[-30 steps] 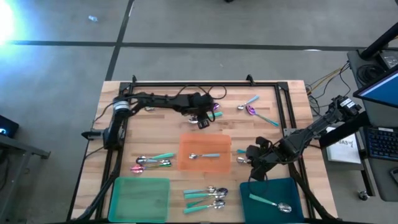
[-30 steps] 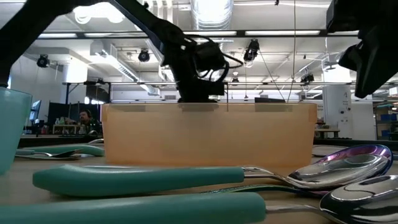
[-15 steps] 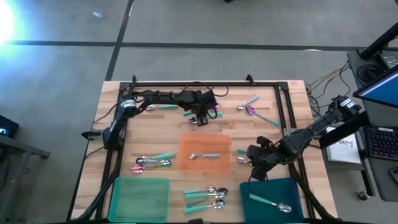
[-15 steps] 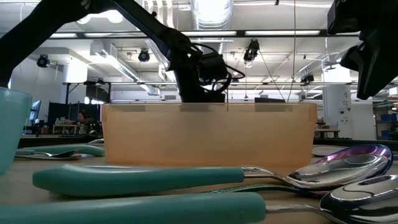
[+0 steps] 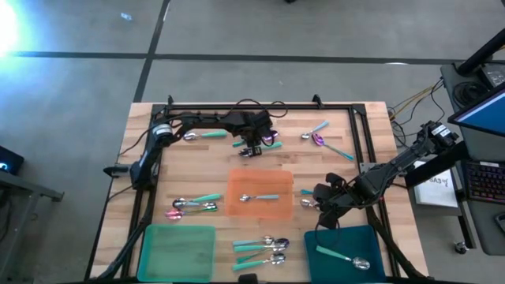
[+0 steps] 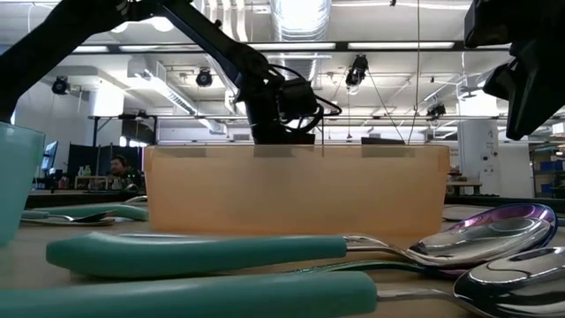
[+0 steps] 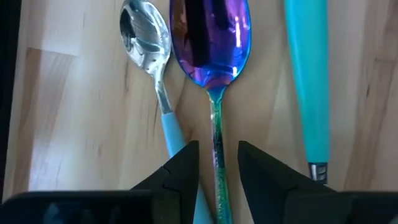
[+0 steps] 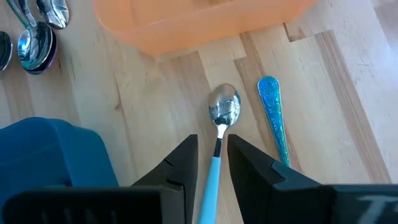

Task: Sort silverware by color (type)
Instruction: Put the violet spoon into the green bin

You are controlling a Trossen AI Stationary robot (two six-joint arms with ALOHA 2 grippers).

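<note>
from above, the wooden tabletop [image 5: 197,170] stands on grey floor; left gripper [image 5: 254,148] near its far edge, right gripper [image 5: 319,202] by the orange tray [image 5: 259,183]. low view: a ceiling-lit hall. wrist views: left fingers [image 7: 186,165] straddle an iridescent spoon [image 7: 211,56], right fingers [image 8: 186,155] a light-blue spoon [image 8: 221,124], neither squeezed. no legible writing.

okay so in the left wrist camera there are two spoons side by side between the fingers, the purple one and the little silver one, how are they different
The purple spoon has an iridescent purple-blue bowl; the silver spoon has a plain mirror-silver bowl. The purple spoon's bowl looks clearly bigger than the silver spoon's. The purple spoon's handle is a thin shimmering green stem; the silver spoon's handle turns light blue. The purple spoon's stem runs between the left pincer's fingers; the silver spoon's handle lies off to one side. Both lie flat on the wooden table, roughly parallel.
</note>
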